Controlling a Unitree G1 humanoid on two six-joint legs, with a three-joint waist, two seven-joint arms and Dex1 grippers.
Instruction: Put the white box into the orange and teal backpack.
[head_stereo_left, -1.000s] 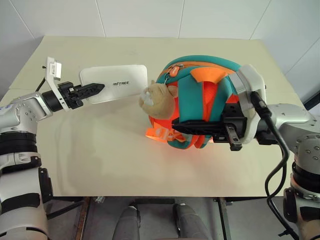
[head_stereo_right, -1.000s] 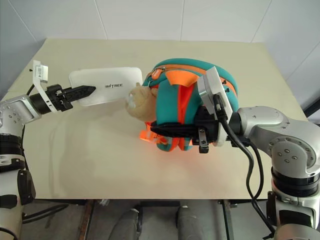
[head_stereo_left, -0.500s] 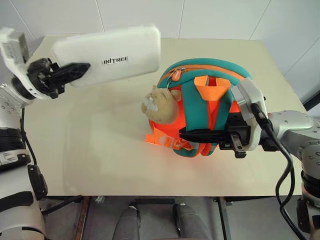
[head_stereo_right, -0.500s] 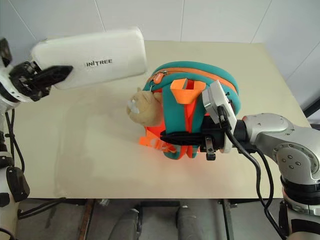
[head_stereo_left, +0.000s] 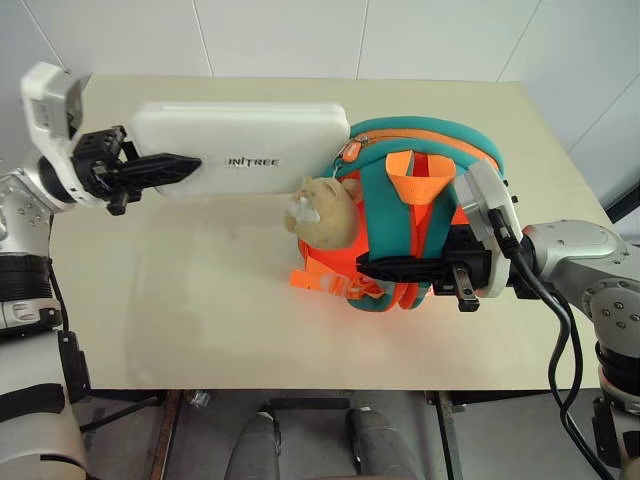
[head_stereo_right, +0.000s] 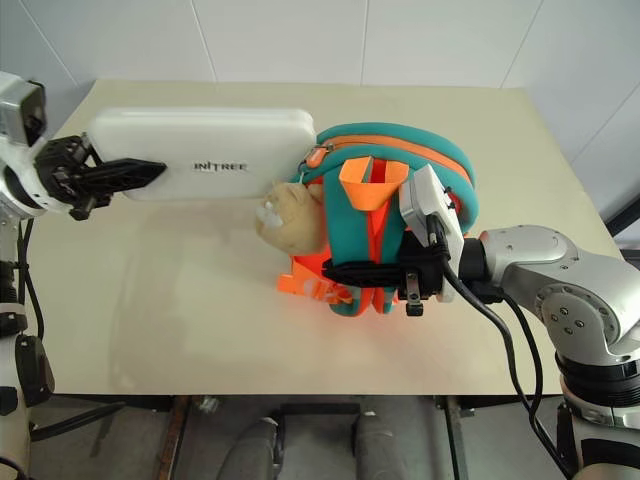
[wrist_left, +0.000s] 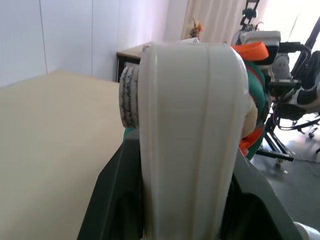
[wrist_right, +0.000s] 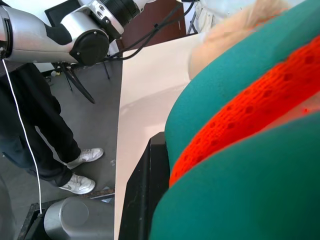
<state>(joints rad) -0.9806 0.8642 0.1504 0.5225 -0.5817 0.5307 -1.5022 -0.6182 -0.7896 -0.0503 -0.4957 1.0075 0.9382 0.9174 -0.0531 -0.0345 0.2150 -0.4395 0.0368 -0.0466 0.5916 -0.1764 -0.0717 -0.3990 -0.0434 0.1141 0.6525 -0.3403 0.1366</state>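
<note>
A matte beige table (head_stereo_left: 200, 300) is set against white panelled walls. The smooth, flat, round-cornered white box (head_stereo_left: 250, 148) is clamped at one end between the left gripper's (head_stereo_left: 165, 168) jaws, lifted clear of the table. The soft, rounded orange and teal backpack (head_stereo_left: 415, 215) is pinched by the closed right gripper (head_stereo_left: 395, 268); a tan plush piece (head_stereo_left: 322, 212) lies between both grippers.

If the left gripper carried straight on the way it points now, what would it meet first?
Likely the orange and teal backpack: the left gripper points along the white box it holds, whose far end sits at the backpack's zipper edge. Depth there is unclear.
</note>
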